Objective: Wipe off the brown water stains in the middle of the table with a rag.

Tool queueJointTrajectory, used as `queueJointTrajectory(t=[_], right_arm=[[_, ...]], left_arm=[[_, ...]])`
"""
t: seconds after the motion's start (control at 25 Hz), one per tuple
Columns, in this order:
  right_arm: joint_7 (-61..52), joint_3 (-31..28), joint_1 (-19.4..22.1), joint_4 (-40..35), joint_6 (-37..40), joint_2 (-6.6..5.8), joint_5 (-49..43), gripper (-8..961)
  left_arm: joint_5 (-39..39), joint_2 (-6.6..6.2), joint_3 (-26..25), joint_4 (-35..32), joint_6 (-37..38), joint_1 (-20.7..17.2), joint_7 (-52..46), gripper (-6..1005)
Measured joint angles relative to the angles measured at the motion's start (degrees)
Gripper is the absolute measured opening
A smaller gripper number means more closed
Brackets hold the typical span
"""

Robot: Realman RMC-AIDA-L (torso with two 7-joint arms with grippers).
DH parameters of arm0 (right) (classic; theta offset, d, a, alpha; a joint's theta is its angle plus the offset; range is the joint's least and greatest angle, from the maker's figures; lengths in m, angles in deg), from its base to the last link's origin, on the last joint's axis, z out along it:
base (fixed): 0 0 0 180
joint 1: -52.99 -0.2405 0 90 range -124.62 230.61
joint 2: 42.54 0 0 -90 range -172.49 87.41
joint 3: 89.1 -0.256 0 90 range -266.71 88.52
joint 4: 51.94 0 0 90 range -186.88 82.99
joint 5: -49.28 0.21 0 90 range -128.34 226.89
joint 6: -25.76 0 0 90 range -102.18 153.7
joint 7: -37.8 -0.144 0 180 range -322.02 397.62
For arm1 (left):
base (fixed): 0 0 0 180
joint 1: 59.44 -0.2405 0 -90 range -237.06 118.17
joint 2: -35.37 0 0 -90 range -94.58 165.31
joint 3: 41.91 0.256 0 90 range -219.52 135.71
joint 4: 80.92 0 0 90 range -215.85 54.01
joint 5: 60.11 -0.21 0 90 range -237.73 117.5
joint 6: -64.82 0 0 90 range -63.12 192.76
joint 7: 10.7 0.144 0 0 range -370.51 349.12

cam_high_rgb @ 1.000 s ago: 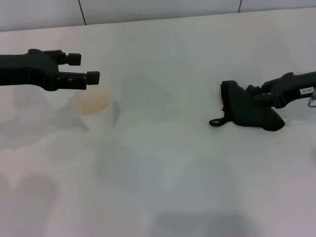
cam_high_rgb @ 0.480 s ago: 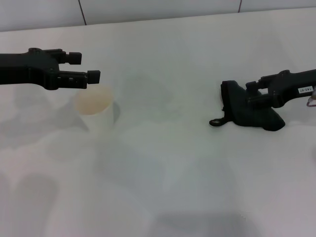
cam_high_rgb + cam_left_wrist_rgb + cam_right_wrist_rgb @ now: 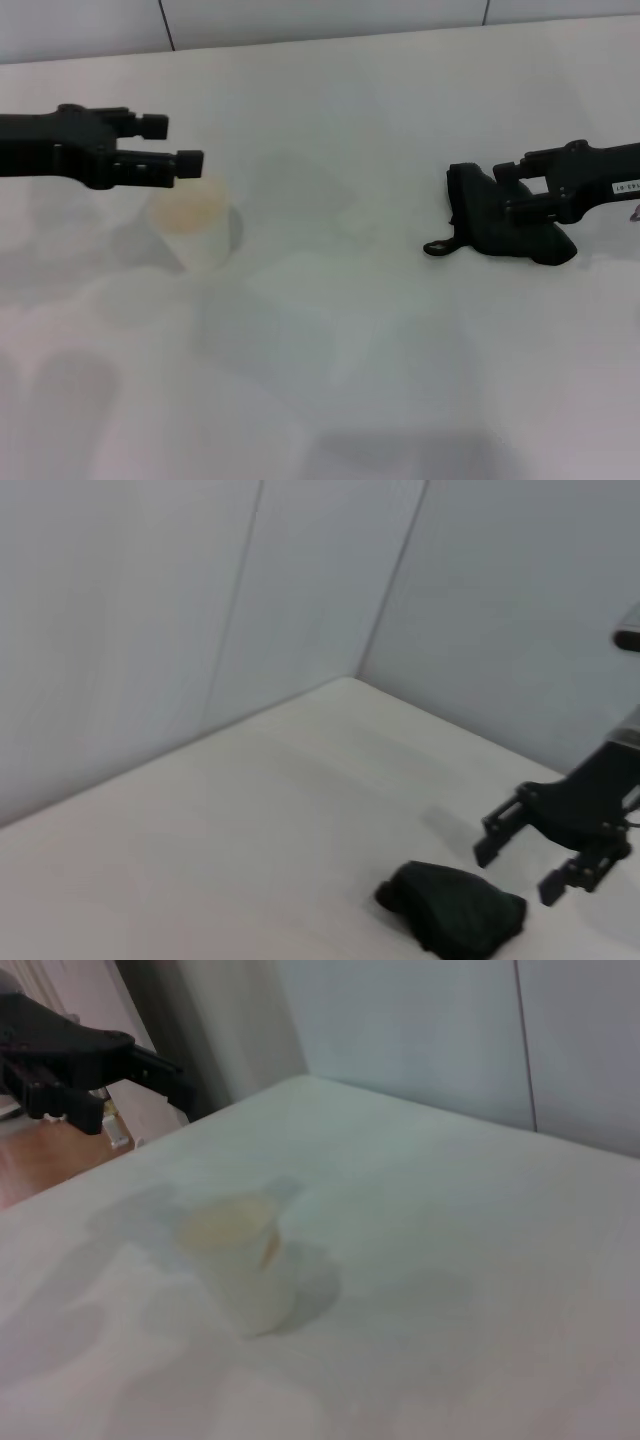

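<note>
**A:** Head view first. What's seen on the table (image 3: 330, 400)?

**B:** The black rag (image 3: 505, 228) is seen bunched up on the robot's right side, its little loop lying flat at the edge nearest the middle. The right gripper (image 3: 512, 190) is placed right over the rag's far end, jaws spread, nothing clamped. No brown stain can be made out mid-table from here.

**A:** And the left side?

**B:** The left gripper (image 3: 172, 142) is held above a white paper cup (image 3: 195, 232), fingers apart, nothing gripped. The cup is standing upright, and a pale tan inside is seen.

**A:** Left wrist view?

**B:** The rag (image 3: 455, 908) is seen as a dark lump on the table (image 3: 230, 820), near the bottom of the view, well away from the wall panels. The right gripper (image 3: 525, 865) is seen just beside and above it, both fingers splayed and empty.

**A:** Right wrist view?

**B:** The cup (image 3: 240, 1260) is shown upright on the table (image 3: 480, 1260), a tan tint inside it. The left gripper (image 3: 125, 1085) is caught farther back, above the surface. Whether it's open can't be told from that one.
</note>
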Motion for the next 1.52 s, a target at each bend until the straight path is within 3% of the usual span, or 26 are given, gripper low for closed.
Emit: queueJointTrajectory(t=[0.32,0.72,0.96,1.52], right_arm=[[7.6,0.0,1.9,-0.2,4.1,0.62,5.1,679],[10.3,-0.1,3.1,-0.5,3.9,1.71,6.9,681],[16.0,0.0,4.8,-0.1,3.7,1.60,7.4,679],[20.4,0.0,5.7,-0.2,-4.3,1.83,5.4,679]], left_arm=[[-1.9,0.27,0.0,4.4,5.1,-1.8,-4.7,875],[-1.3,0.56,-0.1,0.3,5.9,-6.1,-6.0,875],[-1.0,0.21,-0.1,-1.5,6.0,-9.3,-5.4,875],[-2.3,0.09,0.0,-1.6,7.5,-11.3,-5.4,875]])
